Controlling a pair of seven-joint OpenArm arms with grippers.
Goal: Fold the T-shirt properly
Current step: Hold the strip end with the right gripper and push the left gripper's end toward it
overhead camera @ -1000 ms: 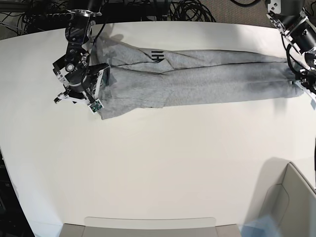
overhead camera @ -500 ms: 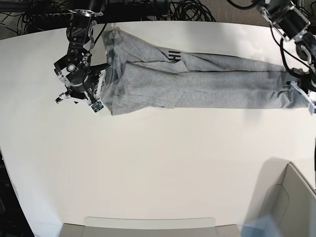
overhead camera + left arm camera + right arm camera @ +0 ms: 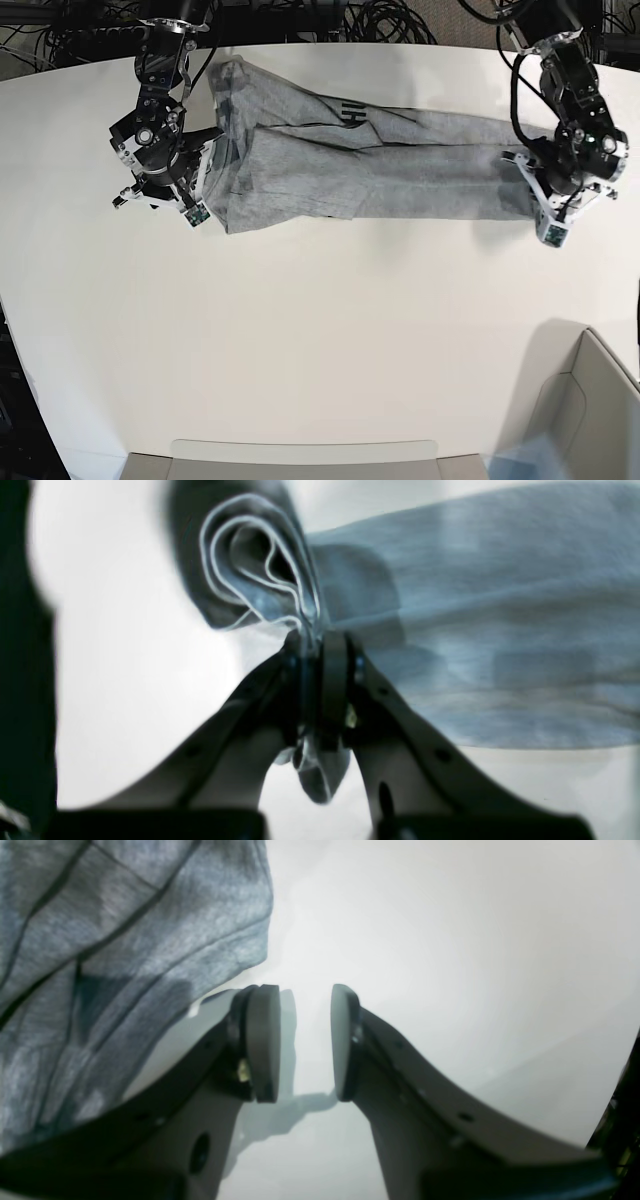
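T-shirt [image 3: 380, 165] is lying stretched in a long, narrow band across the far half of the white bench [image 3: 320, 340], running between the two arms, with a bit of black lettering showing near its far edge. Left end effector [image 3: 320, 645] is pinching one end of the shirt, jaws nearly together, with layered hem folds bunching up just past the pads and a tuft hanging below them. Right end effector [image 3: 302, 1042] is sitting at the shirt's other end with its jaws apart and nothing between the pads, only bare bench; grey fabric is lying just beside its left finger [image 3: 260, 1040]. Black cables [image 3: 330, 20] are piling up behind the bench's far edge.
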